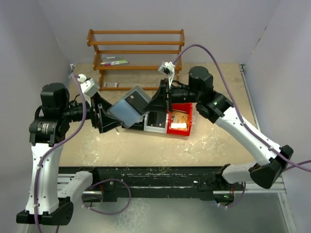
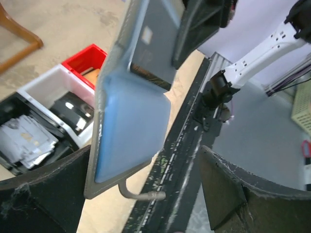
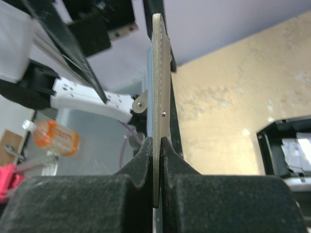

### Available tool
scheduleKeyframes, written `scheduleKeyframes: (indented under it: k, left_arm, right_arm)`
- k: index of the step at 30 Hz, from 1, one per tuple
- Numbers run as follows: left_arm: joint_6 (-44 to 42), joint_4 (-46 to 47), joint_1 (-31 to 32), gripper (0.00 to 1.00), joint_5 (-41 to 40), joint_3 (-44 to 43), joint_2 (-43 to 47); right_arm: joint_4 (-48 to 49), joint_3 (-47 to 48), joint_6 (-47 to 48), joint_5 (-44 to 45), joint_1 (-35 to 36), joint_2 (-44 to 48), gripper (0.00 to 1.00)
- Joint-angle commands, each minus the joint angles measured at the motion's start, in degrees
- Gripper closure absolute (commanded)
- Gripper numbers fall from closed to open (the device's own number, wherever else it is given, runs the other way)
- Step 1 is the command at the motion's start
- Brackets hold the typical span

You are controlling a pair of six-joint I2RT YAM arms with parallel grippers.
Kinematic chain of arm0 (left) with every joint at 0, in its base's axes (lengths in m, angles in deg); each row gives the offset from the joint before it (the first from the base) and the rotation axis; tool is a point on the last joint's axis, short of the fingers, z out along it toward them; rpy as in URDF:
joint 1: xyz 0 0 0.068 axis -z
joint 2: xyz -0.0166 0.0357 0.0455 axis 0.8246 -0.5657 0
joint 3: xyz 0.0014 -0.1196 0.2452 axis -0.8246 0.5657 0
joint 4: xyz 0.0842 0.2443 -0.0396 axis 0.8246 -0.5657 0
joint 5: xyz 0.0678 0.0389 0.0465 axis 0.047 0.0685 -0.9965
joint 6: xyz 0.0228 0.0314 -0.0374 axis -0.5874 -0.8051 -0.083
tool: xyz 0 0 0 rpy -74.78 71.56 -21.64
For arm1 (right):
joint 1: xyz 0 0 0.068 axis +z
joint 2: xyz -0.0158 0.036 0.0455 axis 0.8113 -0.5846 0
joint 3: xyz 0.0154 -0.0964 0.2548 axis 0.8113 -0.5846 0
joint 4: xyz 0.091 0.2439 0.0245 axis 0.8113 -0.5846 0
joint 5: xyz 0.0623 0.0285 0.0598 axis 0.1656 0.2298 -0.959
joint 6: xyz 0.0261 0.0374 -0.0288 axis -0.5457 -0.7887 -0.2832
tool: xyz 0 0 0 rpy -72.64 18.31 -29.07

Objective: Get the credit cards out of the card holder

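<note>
Tan, scuffed table (image 1: 146, 145) below, wooden rack (image 1: 136, 43) at the back, row of bins (image 1: 158, 124) in the middle. Above the bins and off the table: card holder (image 1: 130, 108), hanging between the two arms, unfolded. Long axis slanting from near-left to far-right in the overhead view, lighter panel toward the left arm, darker panel toward the right.

Right end effector (image 1: 164, 99) clamped on the far-right end. From its own wrist camera, card holder (image 3: 159, 73) seen purely edge-on: a thin upright strip pinched between both fingers (image 3: 141, 160).

Left end effector (image 1: 108, 120) spread wide around the near-left end, gripping nothing. From the left wrist camera, broad faces on show instead: pale blue panel (image 2: 129, 131) close, darker grey panel (image 2: 155, 43) beyond, small grey loop (image 2: 141, 195) at the lower edge. Lower corner just beside one finger (image 2: 48, 194); contact there not clear.
</note>
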Motion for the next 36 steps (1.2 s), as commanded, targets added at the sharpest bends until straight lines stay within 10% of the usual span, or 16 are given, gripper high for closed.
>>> scheduleKeyframes:
  k: [1,22,31,36]
  left_arm:
    - [-14.2,-6.4,0.1,0.13,-0.9,-3.4,0.7]
    - [-8.7,4.0,0.2,0.29,9.4,6.5,-6.1]
    - [-9.1,2.1,0.2,0.82,13.8,8.1,-5.6]
    - [-7.9,2.1,0.2,0.97,15.2,6.3,-4.7]
  right_arm:
    - [-29.0,9.9,19.5,-2.8,0.1,-4.6,1.00]
    - [-39.1,22.5,26.3,-8.2,6.5,-19.1,1.00]
    - [-32.8,24.7,21.0,-12.1,6.3,-21.7,1.00]
    - [-12.4,14.7,7.9,-11.4,4.5,-16.1,0.67]
